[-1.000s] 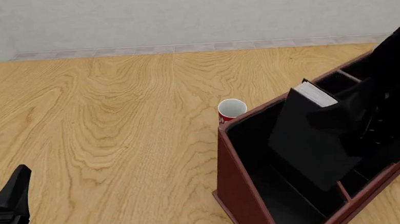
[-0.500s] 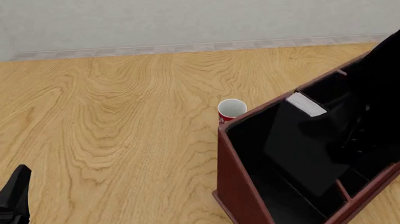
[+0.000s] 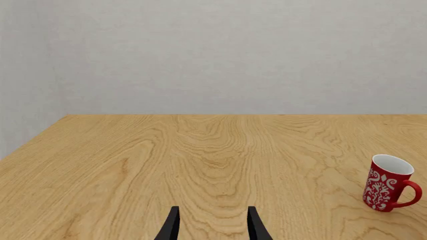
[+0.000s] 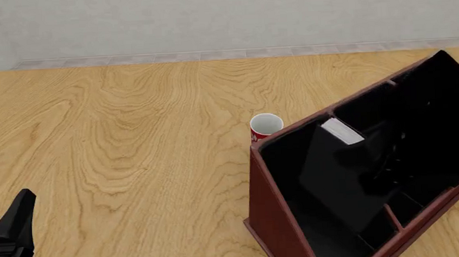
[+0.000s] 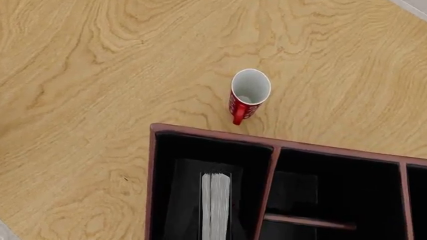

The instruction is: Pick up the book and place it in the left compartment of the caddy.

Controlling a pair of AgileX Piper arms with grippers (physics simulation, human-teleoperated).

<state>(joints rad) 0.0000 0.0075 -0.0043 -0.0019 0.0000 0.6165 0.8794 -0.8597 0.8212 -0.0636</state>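
Note:
The reddish-brown caddy (image 4: 256, 192) stands at the near right of the table. The black book (image 4: 337, 164), white page edge (image 4: 341, 130) up, leans tilted inside the caddy's long left compartment (image 4: 329, 241). My right arm reaches down into the caddy, and its gripper (image 4: 384, 161) blends with the black lining and holds the book. In the right wrist view the book's page edge (image 5: 215, 205) sits in the compartment (image 5: 167, 190) by the caddy's outer wall (image 5: 151, 185). My left gripper (image 4: 11, 234) rests at the near left, with its fingers (image 3: 172, 227) apart and nothing between them.
A red-and-white cup (image 4: 266, 126) stands just beyond the caddy's far left corner, seen also in the left wrist view (image 3: 389, 182) and the right wrist view (image 5: 249, 95). Smaller divided sections (image 5: 333, 200) lie beside the long one. Bare wooden table (image 4: 136, 139) spreads to the left.
The right arm has lowered the book from above the caddy's rim down into the long compartment, and its white edge has shifted left and down. The left arm has not moved.

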